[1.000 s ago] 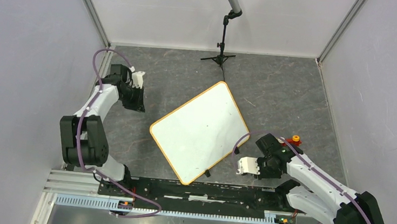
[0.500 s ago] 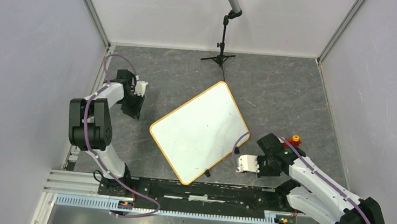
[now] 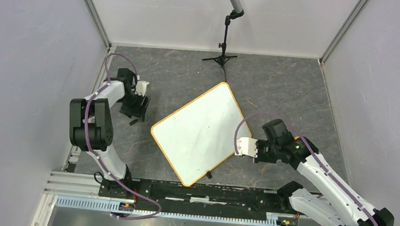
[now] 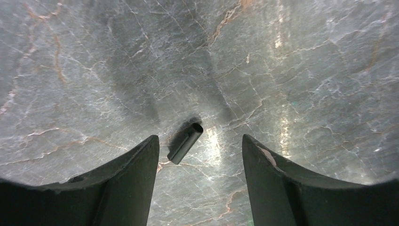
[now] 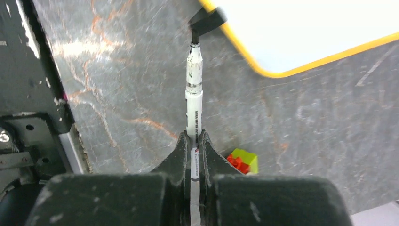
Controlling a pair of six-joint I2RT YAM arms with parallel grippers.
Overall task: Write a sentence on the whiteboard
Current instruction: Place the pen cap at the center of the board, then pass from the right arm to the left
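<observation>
The whiteboard (image 3: 201, 132) lies tilted in the middle of the table, white with an orange rim and a blank face; no sentence shows on it. My right gripper (image 3: 245, 148) hovers at its right edge, shut on a white marker (image 5: 194, 94). The marker's bare tip points at a black clip (image 5: 207, 21) on the board's rim (image 5: 282, 71). My left gripper (image 3: 142, 108) stands open over the table left of the board. A small black cap (image 4: 185, 142) lies on the marble between its fingers and shows in the top view too as the cap (image 3: 133, 122).
A small red and green toy (image 5: 242, 162) sits on the table beside my right fingers. A black tripod stand (image 3: 223, 57) is at the back. The black base rail (image 3: 202, 192) runs along the near edge, and grey walls close both sides.
My left gripper opened and the black cap now lies loose on the table. My right gripper closed on the marker and moved up toward the board's right edge.
</observation>
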